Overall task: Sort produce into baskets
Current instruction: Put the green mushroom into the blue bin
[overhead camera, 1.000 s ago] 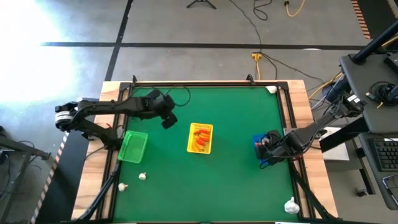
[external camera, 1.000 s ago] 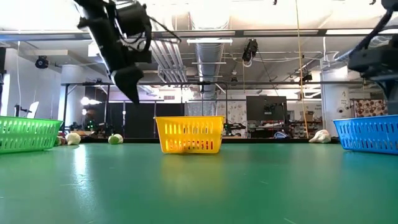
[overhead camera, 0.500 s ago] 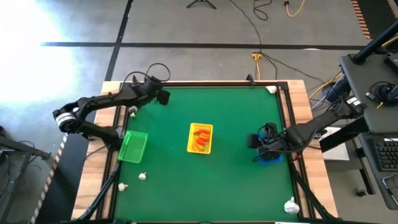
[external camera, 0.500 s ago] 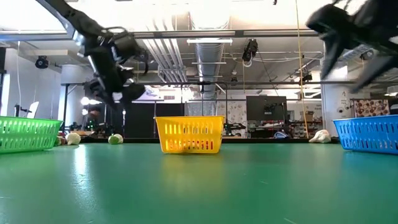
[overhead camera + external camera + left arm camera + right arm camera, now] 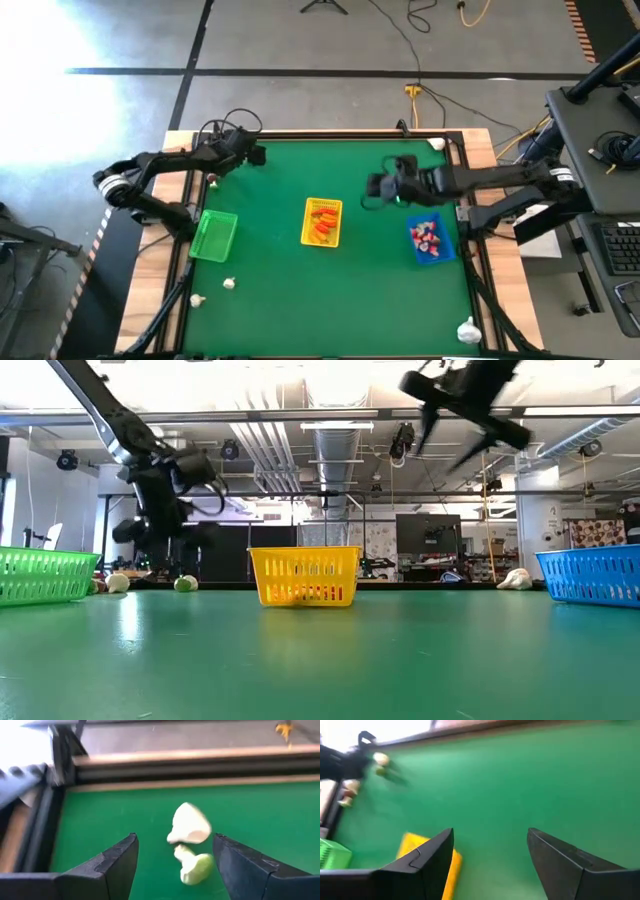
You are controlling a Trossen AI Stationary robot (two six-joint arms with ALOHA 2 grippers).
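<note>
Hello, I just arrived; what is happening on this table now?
Two robot arms are sorting toy produce into baskets. The left gripper, open, is at the far left corner over a white piece and a white-and-green piece. The right gripper, open and empty, hangs above the mat between the yellow basket, which holds orange pieces, and the blue basket, which holds red-and-white pieces. The green basket looks empty.

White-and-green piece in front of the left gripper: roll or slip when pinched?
The white-and-green piece looks rounded and stubby, so it may roll if nudged. Its smooth surface may slip between the open left gripper's fingers. Probably light, given its size.
</note>
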